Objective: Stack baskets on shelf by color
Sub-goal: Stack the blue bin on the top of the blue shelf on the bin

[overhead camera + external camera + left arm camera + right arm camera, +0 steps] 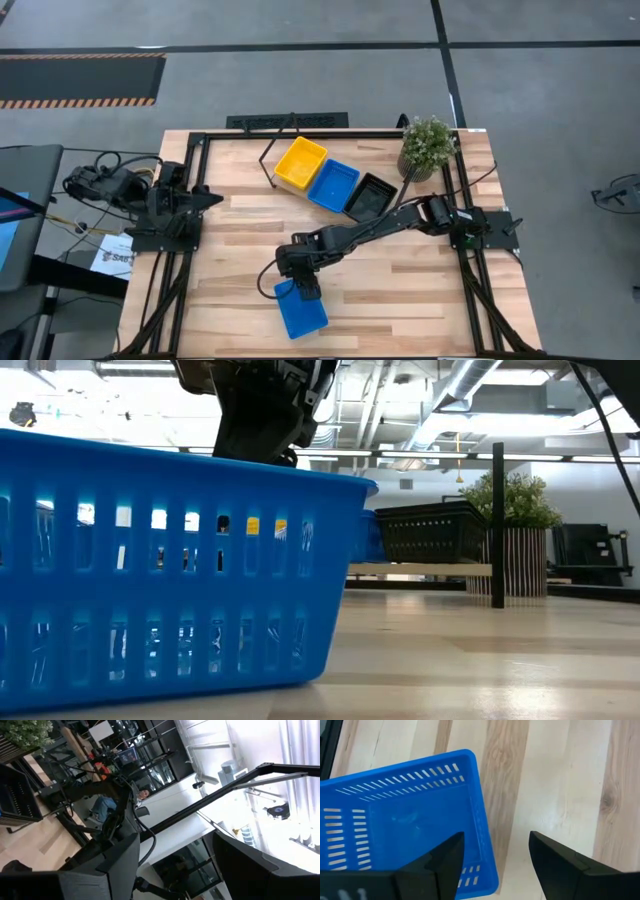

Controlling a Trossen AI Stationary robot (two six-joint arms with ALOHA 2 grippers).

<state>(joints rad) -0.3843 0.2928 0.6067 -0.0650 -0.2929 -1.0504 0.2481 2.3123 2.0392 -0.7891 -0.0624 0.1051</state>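
Nearest me, the loose blue basket sits at the table's six o'clock edge; my right gripper, jaws spread, straddles one wall; closing off-centre could shove it away.

A slotted bright blue basket lies on the pale striped wooden desk; the shelf's baskets are yellow, blue and black.
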